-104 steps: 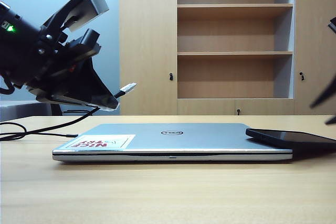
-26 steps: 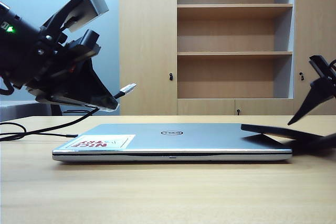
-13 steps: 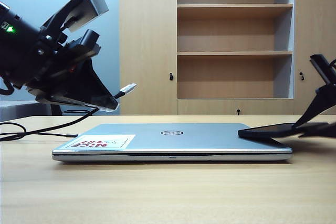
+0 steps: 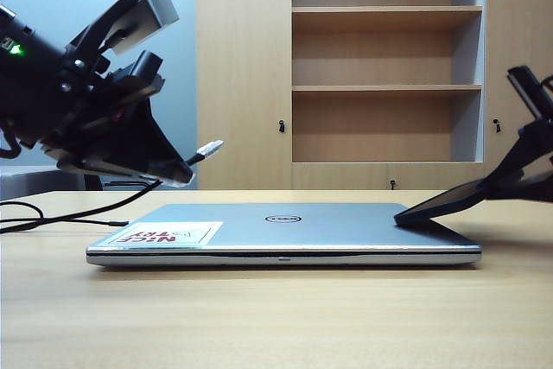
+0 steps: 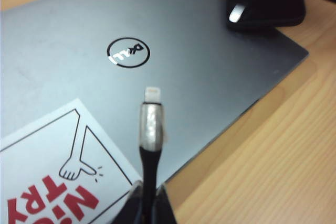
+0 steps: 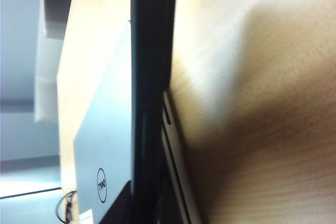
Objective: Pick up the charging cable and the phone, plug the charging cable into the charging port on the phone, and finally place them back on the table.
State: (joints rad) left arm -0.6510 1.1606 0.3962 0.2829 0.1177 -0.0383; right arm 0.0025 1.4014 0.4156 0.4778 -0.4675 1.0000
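Phone [image 4: 441, 203], the thin glossy black slab, got tilted up off the silver closed laptop's [image 4: 285, 232] corner by the right gripper [image 4: 518, 181] clamping it, while the left gripper [image 4: 177, 166] pinched the black charging cable [image 4: 207, 148] above the laptop, so plugging looked close.

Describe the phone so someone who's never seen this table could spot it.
Find the closed silver laptop on the tan wooden table. At its right rear corner, a thin black glossy slab, the phone, tilts up in the right gripper. It's the only dark flat slab.
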